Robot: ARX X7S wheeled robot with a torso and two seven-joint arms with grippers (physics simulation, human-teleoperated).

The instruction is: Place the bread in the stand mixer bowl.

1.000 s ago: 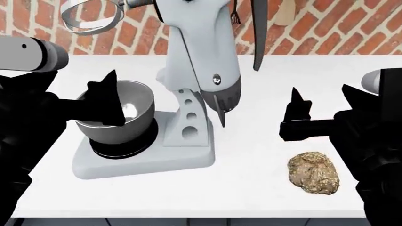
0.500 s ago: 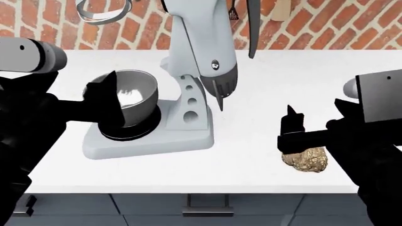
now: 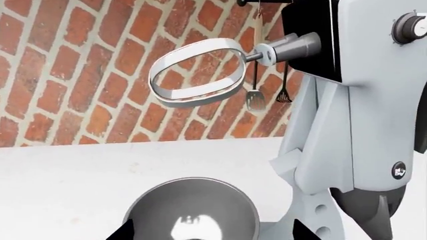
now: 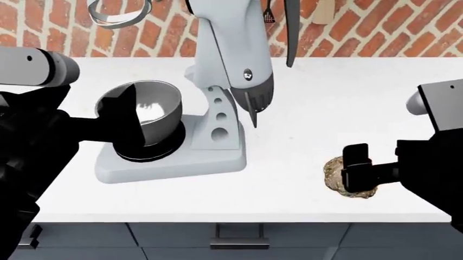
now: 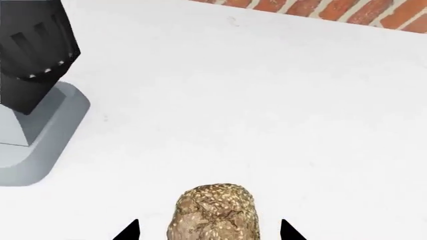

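Note:
The bread (image 4: 333,173), a golden-brown seeded loaf, lies on the white counter at the right, partly covered by my right gripper (image 4: 356,169). In the right wrist view the bread (image 5: 215,210) sits between the two black fingertips of the right gripper (image 5: 208,231), with a gap on each side; the gripper is open. The shiny grey stand mixer bowl (image 4: 158,104) stands on its black ring on the mixer base. My left gripper (image 4: 123,118) hovers at the bowl's left side, open. In the left wrist view the left gripper (image 3: 212,232) has a fingertip to either side of the bowl (image 3: 193,202), holding nothing.
The light grey stand mixer (image 4: 227,59) has its head tilted up over the bowl, with a silver ring (image 4: 119,13) on its shaft, the same ring (image 3: 197,70) in the left wrist view. Utensils (image 4: 289,32) hang on the brick wall. The counter's front edge (image 4: 239,219) has drawers below.
My right gripper has dropped down and now straddles the bread, covering most of it in the head view. The head view pulled back a second ago. The left arm has barely moved.

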